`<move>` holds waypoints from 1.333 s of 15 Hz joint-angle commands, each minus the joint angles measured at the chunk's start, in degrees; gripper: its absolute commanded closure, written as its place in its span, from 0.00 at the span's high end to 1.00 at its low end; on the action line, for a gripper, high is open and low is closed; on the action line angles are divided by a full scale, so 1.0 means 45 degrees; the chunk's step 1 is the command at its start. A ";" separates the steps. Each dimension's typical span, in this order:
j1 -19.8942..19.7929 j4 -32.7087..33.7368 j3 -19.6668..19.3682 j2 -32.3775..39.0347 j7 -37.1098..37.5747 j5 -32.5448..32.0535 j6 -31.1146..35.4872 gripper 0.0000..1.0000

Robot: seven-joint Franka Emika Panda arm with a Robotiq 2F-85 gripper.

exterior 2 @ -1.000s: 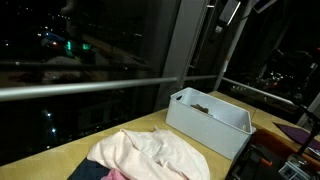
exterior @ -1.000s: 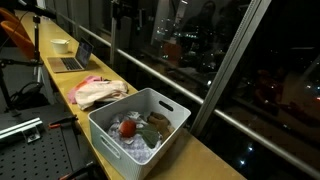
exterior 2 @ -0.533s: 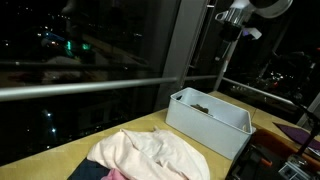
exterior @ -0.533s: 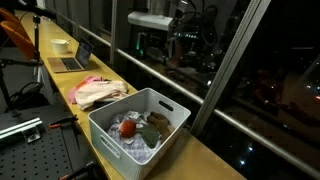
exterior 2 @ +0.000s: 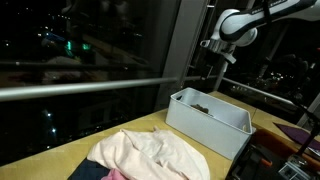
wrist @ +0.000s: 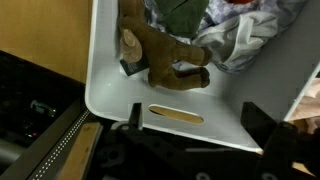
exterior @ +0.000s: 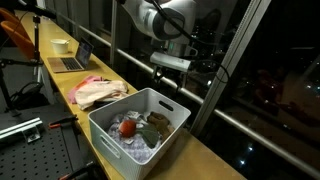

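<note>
Fingers (exterior: 168, 80) spread wide, holding nothing, hovering above the far rim of the white bin (exterior: 172, 132) on the bench (exterior: 62, 82). Wrist view: brown plush toy (wrist: 165, 52) lies inside against one wall, touching crumpled cloths (wrist: 245, 35).

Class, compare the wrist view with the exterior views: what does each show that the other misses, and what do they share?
Only the wrist view looks straight down into the white bin with a brown plush toy lying near its wall. Only the exterior views show the arm and the laptop. Both share the bin, the clothes inside it and the open gripper above it.
</note>
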 commanded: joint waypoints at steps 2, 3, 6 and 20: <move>-0.0400 0.2002 0.0305 0.2097 -0.0510 0.0004 -0.0035 1.00; -0.0468 0.2267 0.0351 0.2440 -0.0576 0.0042 -0.0057 1.00; -0.0648 0.2884 0.0478 0.3378 -0.0633 0.0145 -0.0031 1.00; -0.0590 0.3358 0.0477 0.6119 -0.0262 -0.0349 0.1219 0.96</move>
